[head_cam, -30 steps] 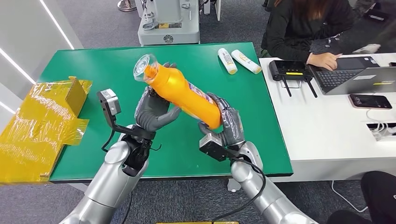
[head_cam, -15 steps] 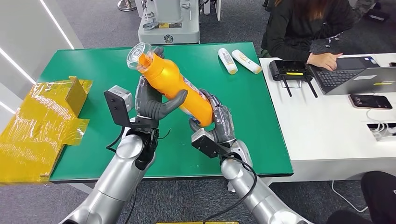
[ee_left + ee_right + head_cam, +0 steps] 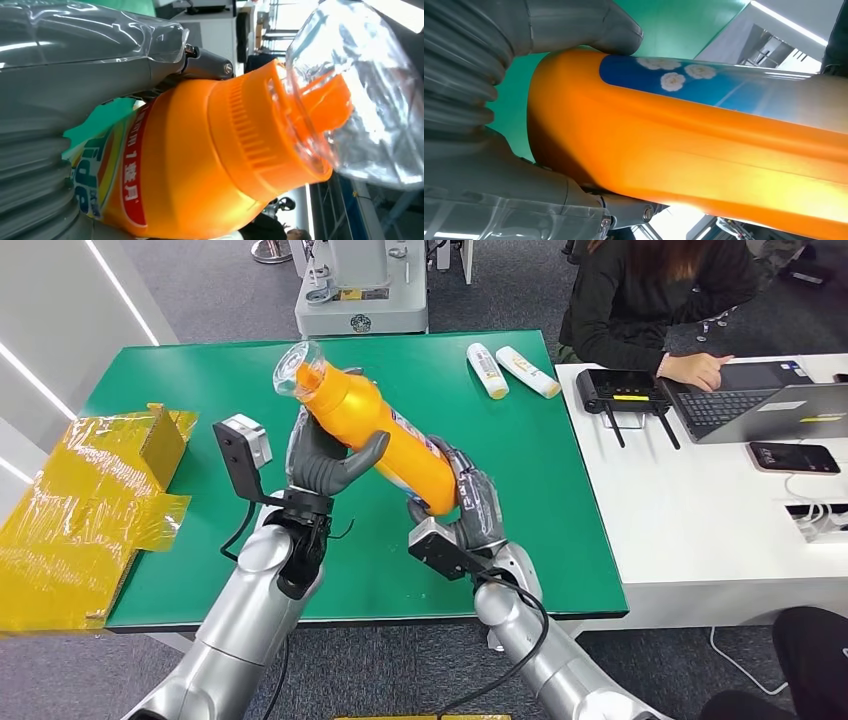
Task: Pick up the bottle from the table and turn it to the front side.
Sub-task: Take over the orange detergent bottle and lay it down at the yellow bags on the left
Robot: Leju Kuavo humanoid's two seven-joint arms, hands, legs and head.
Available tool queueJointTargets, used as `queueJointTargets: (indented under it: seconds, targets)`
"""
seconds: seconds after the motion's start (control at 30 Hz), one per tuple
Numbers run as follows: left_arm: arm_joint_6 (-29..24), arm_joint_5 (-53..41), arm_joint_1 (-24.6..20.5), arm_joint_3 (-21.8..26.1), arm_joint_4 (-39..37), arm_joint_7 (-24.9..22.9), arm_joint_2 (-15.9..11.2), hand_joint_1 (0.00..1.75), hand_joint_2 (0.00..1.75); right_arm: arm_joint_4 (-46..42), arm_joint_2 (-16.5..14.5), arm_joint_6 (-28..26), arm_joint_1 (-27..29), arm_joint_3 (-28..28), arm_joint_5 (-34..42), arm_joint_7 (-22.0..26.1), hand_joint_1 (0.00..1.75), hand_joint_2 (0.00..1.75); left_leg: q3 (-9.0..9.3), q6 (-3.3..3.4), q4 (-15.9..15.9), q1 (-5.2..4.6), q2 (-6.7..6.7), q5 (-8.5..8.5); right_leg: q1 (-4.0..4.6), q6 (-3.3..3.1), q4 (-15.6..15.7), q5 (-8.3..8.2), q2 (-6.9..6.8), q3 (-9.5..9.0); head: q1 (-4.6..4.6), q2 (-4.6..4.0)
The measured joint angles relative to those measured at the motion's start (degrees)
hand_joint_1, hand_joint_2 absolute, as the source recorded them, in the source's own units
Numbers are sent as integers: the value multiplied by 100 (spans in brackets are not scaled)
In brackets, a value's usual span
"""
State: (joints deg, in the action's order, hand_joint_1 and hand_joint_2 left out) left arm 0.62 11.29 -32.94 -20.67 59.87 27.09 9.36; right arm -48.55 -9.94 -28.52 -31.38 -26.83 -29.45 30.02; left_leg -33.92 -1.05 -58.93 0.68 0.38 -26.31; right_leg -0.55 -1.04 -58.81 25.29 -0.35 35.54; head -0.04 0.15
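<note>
A large orange bottle (image 3: 385, 435) with a clear cap (image 3: 295, 372) is held tilted in the air above the green table (image 3: 520, 430), cap end up and to the far left. My left hand (image 3: 325, 462) grips its upper body below the neck. My right hand (image 3: 472, 502) holds its base end. The left wrist view shows the orange bottle (image 3: 200, 160), its ribbed collar, the clear cap (image 3: 360, 95) and part of a printed label. In the right wrist view the bottle's (image 3: 704, 150) orange side and a blue label with white flowers lie against my right hand (image 3: 479, 100).
Two small white bottles (image 3: 510, 370) lie at the far right of the table. Yellow wrapped packaging (image 3: 80, 500) hangs over the left edge. A white desk (image 3: 700, 500) on the right carries a laptop, a controller and a phone; a person sits there.
The bottle stayed at about the same height and tilt, and the cap end moved only slightly. In the last half second the hold barely shifted.
</note>
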Motion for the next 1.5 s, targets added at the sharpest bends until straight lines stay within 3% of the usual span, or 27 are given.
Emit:
queueJointTargets:
  seconds: [0.27,0.37,0.5,0.53,0.73,0.9,1.2,1.37,1.5]
  targets:
    - [1287,1315,23,254,-125,-670,-60,175,175,-95,-1,-39,208,24,-263,8,175,175,1,0,0,0,1,0,0,0,0,0,1,1,-1,0]
    - [1459,1610,21,282,-197,-818,-69,175,175,-167,0,-53,267,33,-343,-38,175,175,1,0,0,0,1,0,0,0,0,0,1,2,1,1]
    - [1522,1708,16,309,-279,-866,-68,175,175,-204,0,-50,319,44,-355,-36,5,175,1,0,0,0,1,0,0,0,0,0,1,2,0,0]
    - [1519,1682,12,310,-297,-846,-69,175,175,-220,0,-38,337,46,-334,-15,0,175,1,0,0,0,1,0,0,0,0,0,1,2,0,0]
    - [1116,818,-89,309,-365,-327,-84,175,175,-513,2,192,538,93,-23,136,0,175,1,0,0,0,3,0,0,0,0,0,3,2,1,0]
    - [470,-337,-279,308,-488,40,-176,175,175,-1129,37,539,809,110,368,273,0,175,1,0,0,0,3,0,0,0,0,0,3,2,-1,0]
    - [-47,-1359,-450,309,-560,156,-390,175,175,-2330,192,984,1302,103,755,291,0,175,0,0,1,0,3,0,0,0,0,0,3,2,1,0]
    - [-1322,-3622,-690,231,-580,90,-594,175,175,-2861,274,1162,1520,19,855,359,0,175,0,0,0,0,2,0,0,0,0,0,3,3,0,1]
    - [-2133,-5817,-1171,-126,-786,-513,-864,175,175,-3271,362,1245,1579,-126,913,363,0,175,1,-2,1,1,1,2,1,-1,-1,-1,2,3,0,-1]
